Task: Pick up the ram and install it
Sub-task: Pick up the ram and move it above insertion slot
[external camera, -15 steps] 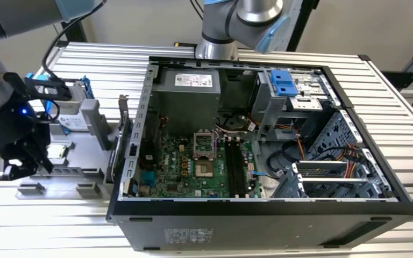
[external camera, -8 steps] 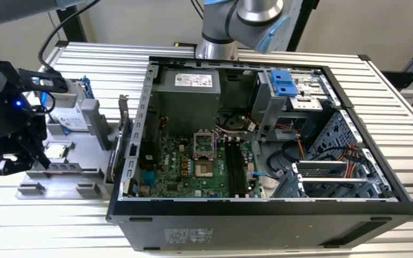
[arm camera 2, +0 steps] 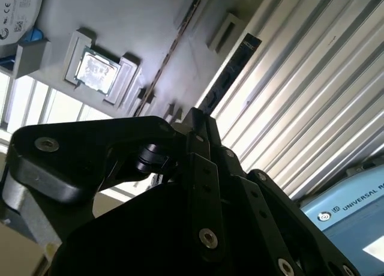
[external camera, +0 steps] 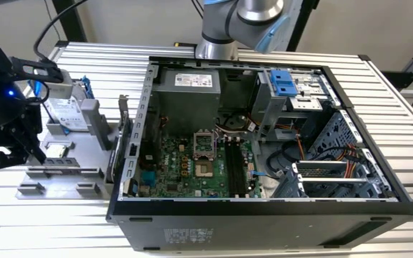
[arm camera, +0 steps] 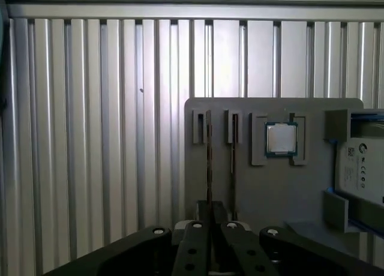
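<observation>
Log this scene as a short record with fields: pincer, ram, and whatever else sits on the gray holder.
ram: thin stick on edge in the pincer, not installed
pincer: over the gray holder, holding the ram
second stick: on edge in the gray holder
processor chip: in a gray holder recess
hard drive: at the gray holder's edge
computer case: open, toward the exterior view's right

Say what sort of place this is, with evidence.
Likely a robotics lab for computer assembly: an open desktop case on a slatted table, a grey parts holder beside it, a robot arm.
</observation>
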You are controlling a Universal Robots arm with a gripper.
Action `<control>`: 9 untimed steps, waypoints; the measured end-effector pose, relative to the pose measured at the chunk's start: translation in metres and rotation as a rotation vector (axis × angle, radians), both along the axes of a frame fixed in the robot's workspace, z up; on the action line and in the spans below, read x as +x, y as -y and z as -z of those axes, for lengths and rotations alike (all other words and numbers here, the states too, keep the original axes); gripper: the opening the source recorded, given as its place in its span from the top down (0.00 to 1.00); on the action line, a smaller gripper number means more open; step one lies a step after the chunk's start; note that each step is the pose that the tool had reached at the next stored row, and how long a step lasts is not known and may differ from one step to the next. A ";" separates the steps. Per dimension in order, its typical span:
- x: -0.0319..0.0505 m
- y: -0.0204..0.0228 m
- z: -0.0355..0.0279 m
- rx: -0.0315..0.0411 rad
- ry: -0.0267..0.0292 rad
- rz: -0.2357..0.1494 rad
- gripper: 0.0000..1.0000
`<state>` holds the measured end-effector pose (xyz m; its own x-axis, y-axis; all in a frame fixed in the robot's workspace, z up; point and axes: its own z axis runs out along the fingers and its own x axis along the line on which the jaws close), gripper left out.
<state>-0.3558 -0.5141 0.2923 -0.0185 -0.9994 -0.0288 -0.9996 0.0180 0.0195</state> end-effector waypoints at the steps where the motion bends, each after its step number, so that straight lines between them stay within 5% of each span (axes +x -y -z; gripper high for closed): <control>1: 0.0000 0.0000 -0.0023 0.0000 -0.0001 0.000 1.00; 9: -0.0001 0.0000 -0.0200 0.0001 0.0001 0.000 1.00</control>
<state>-0.3559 -0.5141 0.3124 -0.0185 -0.9994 -0.0289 -0.9996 0.0179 0.0195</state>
